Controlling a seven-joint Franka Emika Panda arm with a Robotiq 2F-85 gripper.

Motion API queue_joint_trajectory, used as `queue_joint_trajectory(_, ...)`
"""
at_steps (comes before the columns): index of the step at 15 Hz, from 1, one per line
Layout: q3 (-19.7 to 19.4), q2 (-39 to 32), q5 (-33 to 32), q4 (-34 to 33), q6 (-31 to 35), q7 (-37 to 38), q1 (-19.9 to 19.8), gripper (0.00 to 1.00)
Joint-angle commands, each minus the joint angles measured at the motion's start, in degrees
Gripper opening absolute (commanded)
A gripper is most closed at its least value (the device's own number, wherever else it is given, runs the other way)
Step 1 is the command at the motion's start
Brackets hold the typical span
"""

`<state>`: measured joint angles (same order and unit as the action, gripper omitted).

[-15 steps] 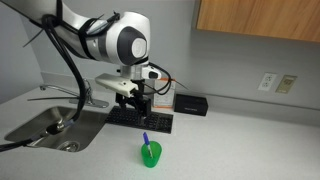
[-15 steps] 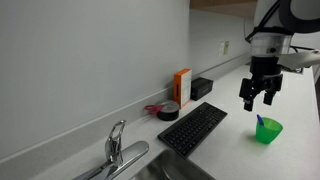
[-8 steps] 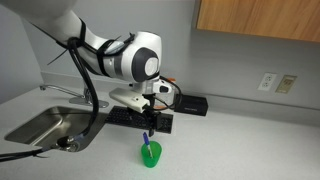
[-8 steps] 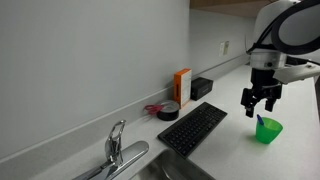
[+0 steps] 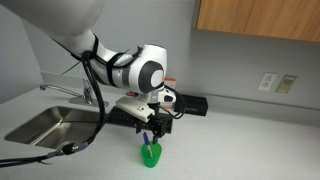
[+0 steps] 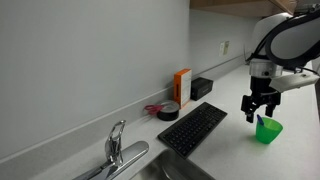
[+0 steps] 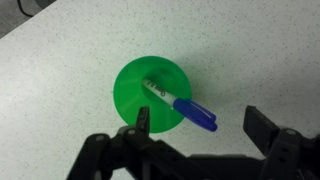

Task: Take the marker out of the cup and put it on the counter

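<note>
The green cup (image 7: 150, 92) stands upright on the light grey counter (image 7: 260, 50). The blue marker (image 7: 185, 106) stands in it, its blue capped end leaning out over the rim. My gripper (image 7: 200, 120) is open and hangs just above the cup, its two fingers on either side of the marker's blue end without touching it. In both exterior views the gripper (image 5: 152, 125) (image 6: 262, 108) is directly above the cup (image 5: 150, 155) (image 6: 268, 130).
A black keyboard (image 6: 195, 128) lies on the counter behind the cup. A steel sink (image 5: 45, 125) with a tap (image 6: 118, 148) lies to one side. An orange box (image 6: 182, 87), a black box (image 6: 202, 87) and a dark round container (image 6: 168, 110) stand along the wall.
The gripper has shifted a little sideways above the cup and has come down, so its open fingers now flank the marker's top.
</note>
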<state>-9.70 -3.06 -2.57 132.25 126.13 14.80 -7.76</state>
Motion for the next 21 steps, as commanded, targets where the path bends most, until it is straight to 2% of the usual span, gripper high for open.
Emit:
queue_joint_trajectory(1, -0.39, 0.34, -0.92, 0.46, 1.42, 0.3, -0.64, 0.73)
queue_joint_trajectory(2, -0.49, 0.33, -0.69, 0.38, 1.5, 0.17, -0.67, 0.67)
queue_joint_trajectory(10, -0.86, 0.12, 0.09, -0.79, 0.87, -0.13, -0.91, 0.03)
queue_joint_trajectory(12, -1.13, 0.54, -0.65, -0.78, 0.72, 0.38, -1.11, 0.0)
queue_joint_trajectory(13, -1.37, 0.89, -1.05, -0.6, 0.64, 0.63, -1.27, 0.04)
queue_joint_trajectory(16, -2.25, 2.26, -0.86, -0.38, 0.82, 0.37, -2.03, 0.04)
queue_joint_trajectory(21, -3.14, 8.85, -0.4, 2.21, 0.97, -1.43, -3.27, 0.04)
